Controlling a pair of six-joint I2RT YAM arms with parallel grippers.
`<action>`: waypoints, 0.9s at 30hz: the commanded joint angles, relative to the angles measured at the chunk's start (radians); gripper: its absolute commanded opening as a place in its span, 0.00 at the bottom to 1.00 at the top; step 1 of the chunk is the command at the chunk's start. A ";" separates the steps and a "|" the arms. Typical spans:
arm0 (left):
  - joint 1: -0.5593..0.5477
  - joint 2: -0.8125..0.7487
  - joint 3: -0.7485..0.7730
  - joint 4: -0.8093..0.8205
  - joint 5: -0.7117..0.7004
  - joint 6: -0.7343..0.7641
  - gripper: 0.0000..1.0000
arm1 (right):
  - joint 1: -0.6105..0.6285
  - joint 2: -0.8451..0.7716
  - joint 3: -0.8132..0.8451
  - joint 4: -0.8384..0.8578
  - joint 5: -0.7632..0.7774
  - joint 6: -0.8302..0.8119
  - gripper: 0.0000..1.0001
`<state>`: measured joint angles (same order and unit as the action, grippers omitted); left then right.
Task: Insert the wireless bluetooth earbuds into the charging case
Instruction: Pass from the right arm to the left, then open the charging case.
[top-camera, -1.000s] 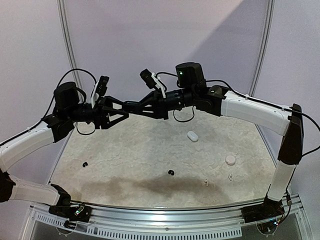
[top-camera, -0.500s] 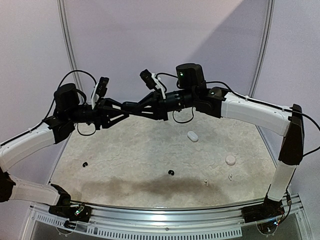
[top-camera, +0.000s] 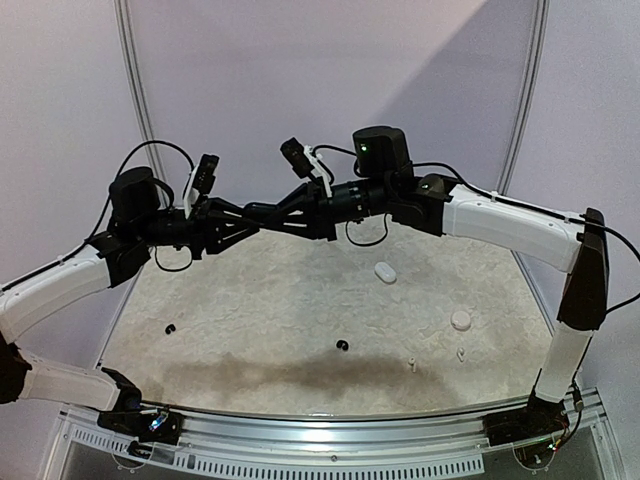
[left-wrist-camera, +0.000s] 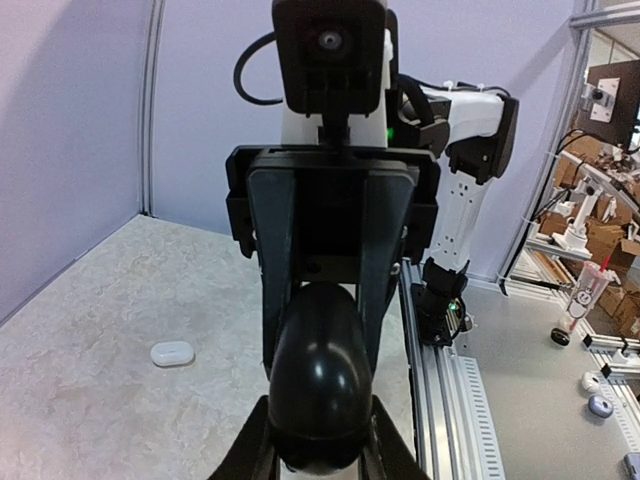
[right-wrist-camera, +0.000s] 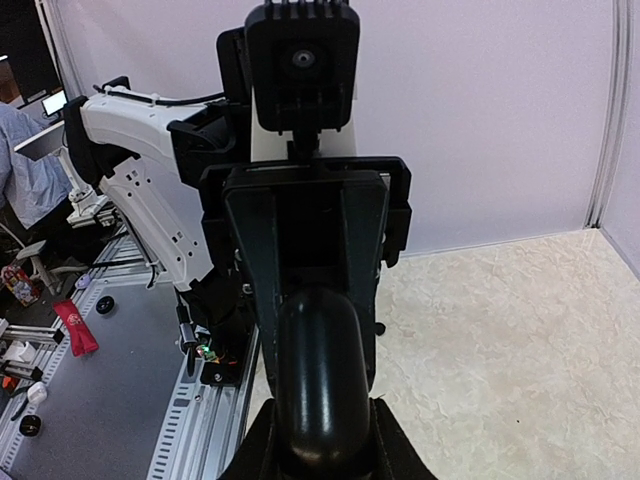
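Left end effector (left-wrist-camera: 318, 432), right end effector (right-wrist-camera: 318, 432) clasp black case (left-wrist-camera: 318, 350) above earbuds (top-camera: 342, 345).

— What colours are the arms?
— The left arm (top-camera: 60, 285) and right arm (top-camera: 510, 225) both have glossy white link shells, with black joint housings and black bases.
— Any cables?
— Thin black cables (top-camera: 150, 145) loop over the elbows and under the wrists.
— Markings?
— A small green light (top-camera: 363, 150) glows on the right arm's black motor block. Each wrist carries a black square camera (left-wrist-camera: 330, 45) on a white bracket. The fingers (left-wrist-camera: 275, 270) are flat, dark grey slabs.
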<state>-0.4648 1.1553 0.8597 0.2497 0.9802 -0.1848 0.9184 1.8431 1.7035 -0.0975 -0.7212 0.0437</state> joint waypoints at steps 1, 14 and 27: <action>-0.014 0.007 0.028 -0.057 -0.013 0.044 0.00 | 0.008 -0.029 0.015 -0.028 0.021 -0.008 0.08; -0.023 -0.034 0.085 -0.352 -0.065 0.398 0.00 | 0.011 0.019 0.093 -0.133 0.119 -0.033 0.50; -0.025 -0.033 0.076 -0.311 -0.113 0.311 0.00 | 0.018 0.021 0.110 -0.164 0.037 -0.117 0.79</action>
<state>-0.4759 1.1225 0.9203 -0.0715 0.8795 0.1486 0.9230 1.8557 1.7996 -0.2497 -0.6361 -0.0467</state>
